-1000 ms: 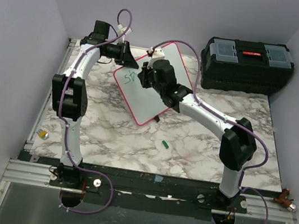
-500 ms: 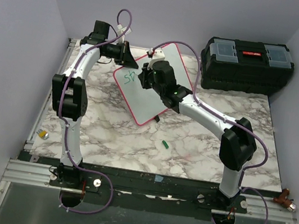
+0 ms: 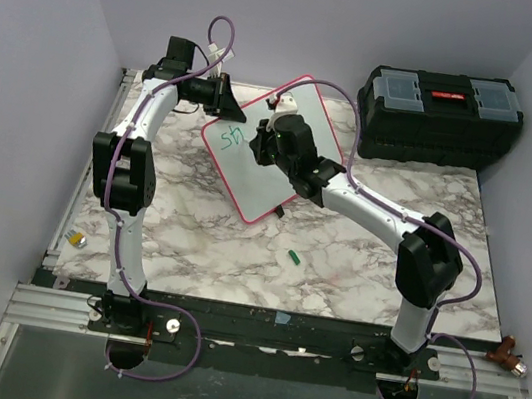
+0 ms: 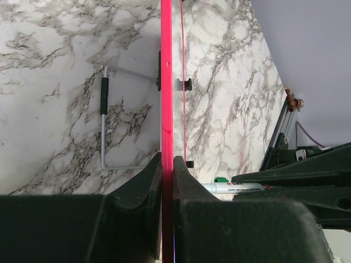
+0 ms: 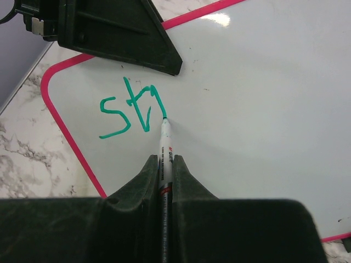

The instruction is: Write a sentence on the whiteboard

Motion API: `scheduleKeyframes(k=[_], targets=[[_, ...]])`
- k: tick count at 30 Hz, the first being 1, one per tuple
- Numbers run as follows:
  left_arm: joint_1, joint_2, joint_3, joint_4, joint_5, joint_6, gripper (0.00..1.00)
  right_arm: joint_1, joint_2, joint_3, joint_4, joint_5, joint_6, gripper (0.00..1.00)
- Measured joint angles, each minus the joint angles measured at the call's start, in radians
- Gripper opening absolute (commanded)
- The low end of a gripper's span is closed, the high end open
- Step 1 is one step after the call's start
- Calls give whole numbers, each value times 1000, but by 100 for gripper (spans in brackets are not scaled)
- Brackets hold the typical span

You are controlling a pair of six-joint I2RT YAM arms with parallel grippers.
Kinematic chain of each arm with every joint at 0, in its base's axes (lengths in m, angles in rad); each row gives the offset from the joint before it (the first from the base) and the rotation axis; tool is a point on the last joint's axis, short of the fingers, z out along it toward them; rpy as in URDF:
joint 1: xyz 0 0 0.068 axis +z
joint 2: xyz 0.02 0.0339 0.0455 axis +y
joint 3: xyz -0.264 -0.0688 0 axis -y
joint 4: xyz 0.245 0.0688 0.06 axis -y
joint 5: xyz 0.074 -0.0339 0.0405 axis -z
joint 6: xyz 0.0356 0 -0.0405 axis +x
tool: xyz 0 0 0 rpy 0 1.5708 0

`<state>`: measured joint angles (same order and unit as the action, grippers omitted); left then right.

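While the left gripper [image 4: 168,162] pinches the edge of the glossy white, pink-framed whiteboard [image 5: 263,93] propped on the marble table [image 3: 337,261], the right gripper [image 5: 165,163] clamps a slim green-tipped marker [image 5: 164,145], tip on the green sentence [image 5: 129,112], seemingly just "str", most words unwritten.

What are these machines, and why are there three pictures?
These are two robot arms bolted to a marble-patterned table. One picture looks down from above; the other two come from cameras on each wrist. The left gripper pinches the pink edge of the whiteboard. The right gripper squeezes a marker, its tip touching the board by green letters, "st" and a bit more. A black toolbox sits at the back, and a small green piece, maybe the cap, lies on the table.
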<state>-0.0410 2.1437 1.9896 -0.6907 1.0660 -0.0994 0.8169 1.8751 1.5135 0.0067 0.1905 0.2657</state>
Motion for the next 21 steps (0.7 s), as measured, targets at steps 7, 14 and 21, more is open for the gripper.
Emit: scheduleKeyframes(k=[7, 14, 21], targets=[[0, 0, 0, 0, 1, 0, 0, 0, 7, 23, -13, 0, 4, 1], [0, 0, 0, 0, 0, 0, 0, 0, 38, 84, -24, 2, 3, 1], [0, 0, 0, 0, 0, 1, 0, 0, 56, 121, -36, 28, 2, 1]])
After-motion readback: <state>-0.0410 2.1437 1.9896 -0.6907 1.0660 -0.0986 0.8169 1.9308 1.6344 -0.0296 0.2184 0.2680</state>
